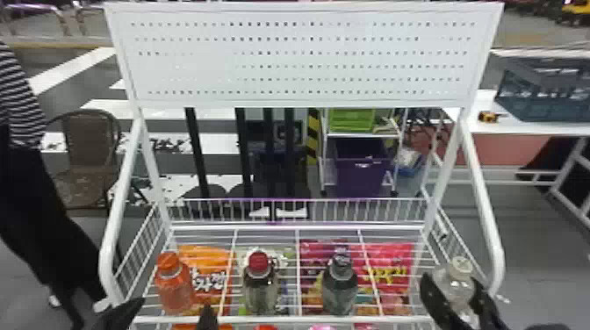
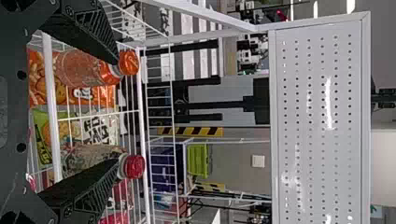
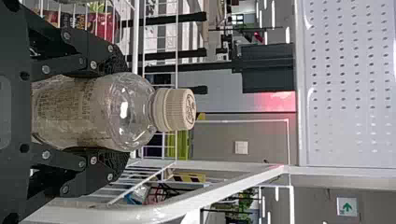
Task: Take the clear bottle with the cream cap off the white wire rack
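Grasp judged made: right gripper (image 3: 119,112) closed on the clear bottle (image 3: 123,109) at the white wire rack's (image 1: 106,259) right end, left gripper (image 2: 116,111) spread, empty, at its front; withdrawal clear of its frame required next.

Before me, the white wire rack (image 1: 298,320) is carrying three upright bottles in a row. From my left, I am viewing an orange-capped bottle (image 1: 174,289), a red-capped bottle (image 1: 260,292) and a dark-capped bottle (image 1: 339,292), each standing apart from its neighbour. Wire fencing (image 1: 351,199) is bordering the rack's back and sides.
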